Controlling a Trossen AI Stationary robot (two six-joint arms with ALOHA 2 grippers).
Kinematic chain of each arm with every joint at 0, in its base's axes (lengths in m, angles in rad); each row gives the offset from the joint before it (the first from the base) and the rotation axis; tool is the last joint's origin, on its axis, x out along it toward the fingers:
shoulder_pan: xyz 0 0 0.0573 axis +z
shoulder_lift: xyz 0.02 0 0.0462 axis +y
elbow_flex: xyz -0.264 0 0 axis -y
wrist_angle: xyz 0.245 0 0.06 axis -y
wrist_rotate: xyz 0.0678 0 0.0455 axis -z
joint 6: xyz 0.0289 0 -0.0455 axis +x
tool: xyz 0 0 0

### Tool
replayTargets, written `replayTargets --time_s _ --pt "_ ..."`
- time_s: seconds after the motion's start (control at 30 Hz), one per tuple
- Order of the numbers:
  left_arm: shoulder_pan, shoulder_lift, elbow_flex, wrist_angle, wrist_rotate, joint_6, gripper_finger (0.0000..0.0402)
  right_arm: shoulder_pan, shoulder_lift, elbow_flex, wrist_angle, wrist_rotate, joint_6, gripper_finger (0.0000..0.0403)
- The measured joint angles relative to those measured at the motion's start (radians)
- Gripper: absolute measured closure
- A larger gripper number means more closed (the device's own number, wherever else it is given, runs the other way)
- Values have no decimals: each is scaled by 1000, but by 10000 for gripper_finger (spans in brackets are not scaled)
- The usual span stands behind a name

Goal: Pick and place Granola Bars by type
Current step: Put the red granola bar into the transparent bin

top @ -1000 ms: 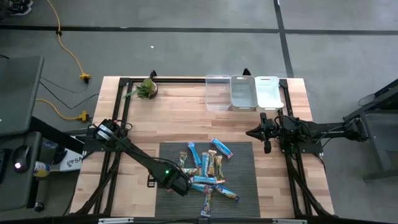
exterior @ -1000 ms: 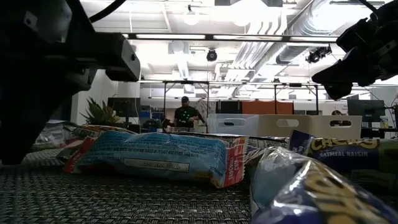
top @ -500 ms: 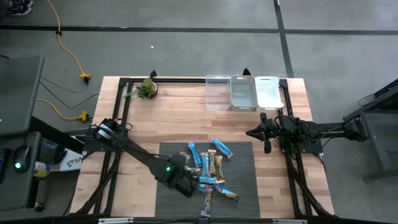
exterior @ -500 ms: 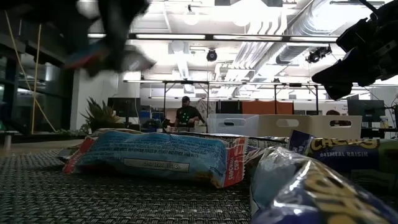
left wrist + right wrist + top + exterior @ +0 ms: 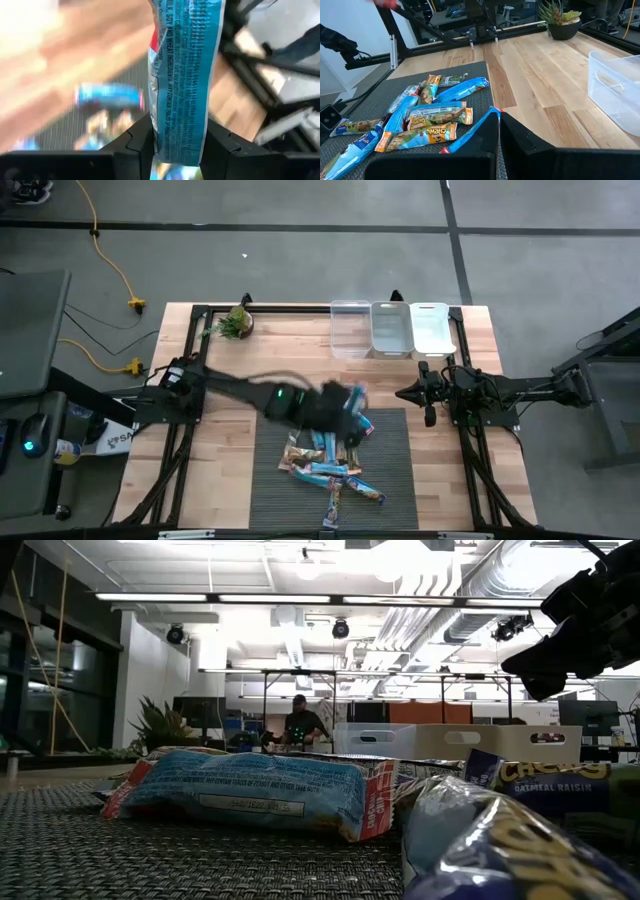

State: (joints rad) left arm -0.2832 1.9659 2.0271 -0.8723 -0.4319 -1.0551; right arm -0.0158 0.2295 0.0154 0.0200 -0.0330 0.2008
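Several granola bars [image 5: 328, 468] in blue, green and orange wrappers lie piled on the dark mat [image 5: 390, 480]; the right wrist view shows the pile [image 5: 427, 120] too. My left gripper [image 5: 343, 406] hangs above the mat's far edge, shut on one blue granola bar [image 5: 182, 75]. My right gripper [image 5: 498, 142] rests shut at the table's right side [image 5: 430, 395], touching nothing. In the low view a blue bar [image 5: 250, 790] lies flat on the mat, and the left gripper is out of that view. My left gripper pinches the blue granola bar between its two fingers [image 5: 137, 142], which stand at the wrapper's two long edges [image 5: 159, 140] near one end. The bar runs straight out beyond the fingertips, along the fingers. It is lifted clear of the mat and the pile.
Three bins stand side by side at the far edge: a clear one [image 5: 350, 330], a grey one [image 5: 390, 328], a white one [image 5: 431, 327]. A potted plant [image 5: 235, 323] sits at the far left. Bare wood lies between mat and bins.
My left gripper has risen from the mat's near left part and swung toward the far edge and the right, rolling its wrist. The blue bar has come up with it, clear of the pile.
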Motion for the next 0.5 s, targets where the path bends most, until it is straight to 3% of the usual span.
replayTargets --time_s 0.1,0.23,0.33,0.5 --pt "90 0 9 86 55 110 285 0 0 0 0 0 0 402" --pt "233 0 9 169 204 239 285 0 0 0 0 0 0 402" --pt "349 0 9 196 324 268 285 0 0 0 0 0 0 402" --pt "531 0 8 196 430 267 285 0 0 0 0 0 0 402"
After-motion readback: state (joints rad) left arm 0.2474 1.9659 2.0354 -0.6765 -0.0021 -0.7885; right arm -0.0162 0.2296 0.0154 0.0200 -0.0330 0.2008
